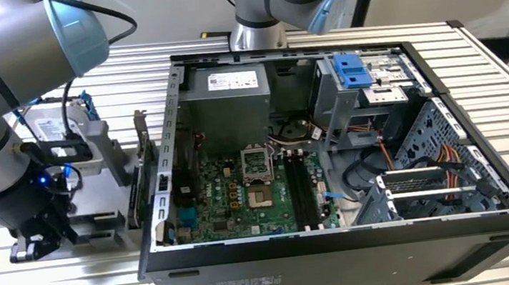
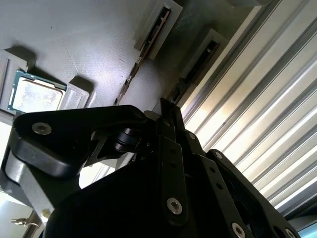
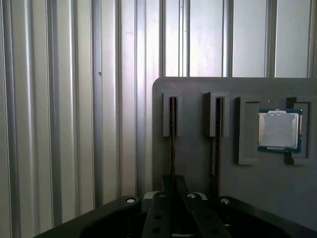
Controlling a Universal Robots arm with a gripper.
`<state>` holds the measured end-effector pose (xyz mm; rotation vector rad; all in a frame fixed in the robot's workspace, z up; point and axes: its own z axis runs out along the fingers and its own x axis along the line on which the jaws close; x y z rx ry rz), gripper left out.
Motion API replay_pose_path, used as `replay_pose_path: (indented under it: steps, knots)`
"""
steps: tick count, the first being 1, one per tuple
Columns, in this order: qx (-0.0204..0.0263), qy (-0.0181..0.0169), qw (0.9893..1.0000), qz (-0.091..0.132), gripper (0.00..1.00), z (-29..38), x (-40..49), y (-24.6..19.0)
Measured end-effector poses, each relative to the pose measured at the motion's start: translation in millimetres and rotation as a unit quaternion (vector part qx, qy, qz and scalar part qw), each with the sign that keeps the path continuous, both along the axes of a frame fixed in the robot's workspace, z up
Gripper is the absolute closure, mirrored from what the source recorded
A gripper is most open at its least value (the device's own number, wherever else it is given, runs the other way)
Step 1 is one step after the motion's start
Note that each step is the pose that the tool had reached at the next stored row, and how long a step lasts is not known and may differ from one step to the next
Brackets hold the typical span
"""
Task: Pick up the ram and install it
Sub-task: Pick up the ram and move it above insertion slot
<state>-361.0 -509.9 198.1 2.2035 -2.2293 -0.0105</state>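
Note:
The ram (image 3: 172, 144) stands on edge in a slot of the grey holder tray (image 3: 198, 178). It appears as a thin dark strip in both wrist views (image 2: 195, 67). My gripper (image 3: 172, 191) is down over this stick, its black fingers (image 2: 171, 148) closed narrowly on either side of it. A second stick (image 3: 216, 144) stands in the neighbouring slot, apart from the fingers. In the exterior view the gripper (image 1: 31, 248) is low over the tray, at that view's left, beside the open computer case (image 1: 343, 240).
A processor chip (image 3: 279, 130) lies in a pocket of the tray beyond the second stick. Behind the tray are a silver hard drive (image 1: 56, 125) and a card with a metal bracket (image 1: 147, 162). The motherboard's memory slots (image 1: 303, 194) lie inside the case. The ribbed metal table (image 3: 59, 124) surrounds the tray.

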Motion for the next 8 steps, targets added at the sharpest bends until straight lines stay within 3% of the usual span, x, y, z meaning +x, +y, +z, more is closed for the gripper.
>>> replay_pose_path:
  steps: [8]
  knots:
    - [0.0000,0.0000,1.0000,0.000,1.00,5.8,0.0,0.0]
